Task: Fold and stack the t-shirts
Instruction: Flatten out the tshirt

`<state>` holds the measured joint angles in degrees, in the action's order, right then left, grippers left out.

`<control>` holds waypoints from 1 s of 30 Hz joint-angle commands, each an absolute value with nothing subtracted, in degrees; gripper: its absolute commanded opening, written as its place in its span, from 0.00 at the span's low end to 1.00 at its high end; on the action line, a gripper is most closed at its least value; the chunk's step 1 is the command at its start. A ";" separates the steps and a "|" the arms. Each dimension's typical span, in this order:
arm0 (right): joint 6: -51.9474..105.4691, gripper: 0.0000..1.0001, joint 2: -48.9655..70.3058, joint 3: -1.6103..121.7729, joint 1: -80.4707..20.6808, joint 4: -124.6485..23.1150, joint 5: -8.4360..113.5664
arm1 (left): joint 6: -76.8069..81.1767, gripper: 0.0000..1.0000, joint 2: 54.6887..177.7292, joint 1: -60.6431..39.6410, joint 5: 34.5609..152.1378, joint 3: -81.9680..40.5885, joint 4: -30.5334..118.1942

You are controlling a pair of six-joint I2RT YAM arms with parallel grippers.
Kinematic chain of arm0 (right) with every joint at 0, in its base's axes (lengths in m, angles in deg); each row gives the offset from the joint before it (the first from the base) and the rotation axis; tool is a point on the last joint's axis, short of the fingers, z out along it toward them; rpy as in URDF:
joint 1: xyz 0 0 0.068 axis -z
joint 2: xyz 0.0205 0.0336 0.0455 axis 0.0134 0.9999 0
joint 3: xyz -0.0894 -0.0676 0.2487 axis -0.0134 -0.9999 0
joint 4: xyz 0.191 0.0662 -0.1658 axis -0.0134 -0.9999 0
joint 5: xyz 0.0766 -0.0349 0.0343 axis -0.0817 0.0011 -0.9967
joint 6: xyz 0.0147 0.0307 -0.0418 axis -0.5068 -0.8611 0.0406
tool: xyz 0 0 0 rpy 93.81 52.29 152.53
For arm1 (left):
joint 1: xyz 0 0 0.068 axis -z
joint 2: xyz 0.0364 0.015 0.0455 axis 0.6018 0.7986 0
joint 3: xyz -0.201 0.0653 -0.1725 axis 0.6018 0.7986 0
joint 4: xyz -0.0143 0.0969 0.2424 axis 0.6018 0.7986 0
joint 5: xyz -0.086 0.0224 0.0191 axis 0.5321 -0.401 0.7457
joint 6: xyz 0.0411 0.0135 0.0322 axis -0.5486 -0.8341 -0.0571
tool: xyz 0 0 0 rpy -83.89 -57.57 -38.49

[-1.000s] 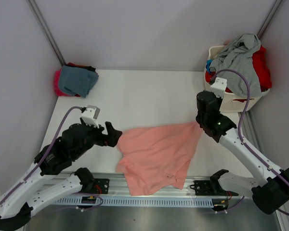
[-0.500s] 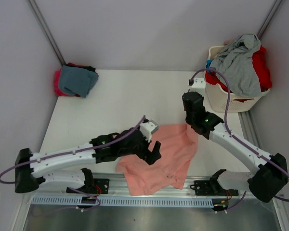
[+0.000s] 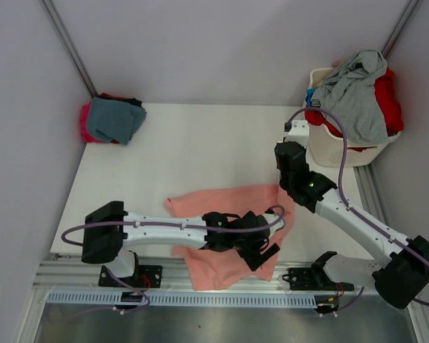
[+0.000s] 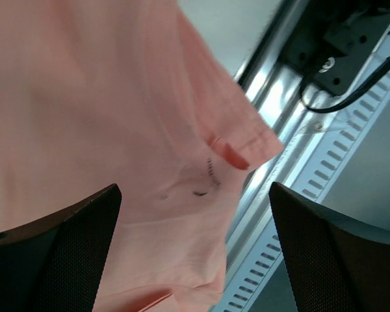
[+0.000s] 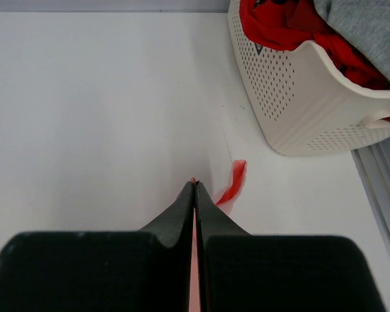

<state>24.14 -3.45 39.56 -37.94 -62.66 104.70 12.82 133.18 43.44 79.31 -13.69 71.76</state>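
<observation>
- While the salmon-pink t-shirt [image 3: 222, 204] is lying rumpled at the near edge of the table [image 3: 200, 143], its lower part is spilling over onto the metal rail [image 3: 200, 296]. To me this is looking like the spreading-out step, before any fold.
- To do it well, I'd say the left gripper [image 3: 264, 254], which is reaching right across the shirt, should be closing on the hem corner alone. Then it should be drawing that single layer back onto the table, not along the rail, where cloth could be snagging.
- At the shirt's far right corner the right gripper [image 3: 283, 187] is pinning the cloth. It seems wise for it to be acting as the anchor, so the cloth is tightening between the two.
- Well apart, in the far left corner, folded shirts [image 3: 111, 118] are sitting with a teal-blue one on top. Far right, the laundry basket [image 3: 343, 150] is holding grey and red shirts [image 3: 357, 93].
- From above I cannot tell how either claw is set. The left wrist view is settling one: its fingers [image 4: 58, 260] are standing wide apart over the shirt. A hemmed corner and small dark marks are showing, with the rail beyond.
- Looking through the right wrist view is settling the other. Those fingers [image 5: 179, 218] are pressing together with a thin pink line between them, so they are clamped on the shirt, the basket wall just beside.
</observation>
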 commanded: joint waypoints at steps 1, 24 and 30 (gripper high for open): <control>23.38 0.00 -5.37 38.85 -38.21 -62.56 105.38 | 10.12 0.99 136.95 46.05 79.82 -20.75 73.26; 22.94 0.00 -11.52 36.13 -38.30 -65.64 106.44 | 16.01 0.69 154.71 49.92 67.25 -28.76 88.39; 23.20 0.00 -11.88 36.21 -38.21 -65.64 106.61 | 17.06 0.01 152.25 49.92 63.39 -29.38 90.31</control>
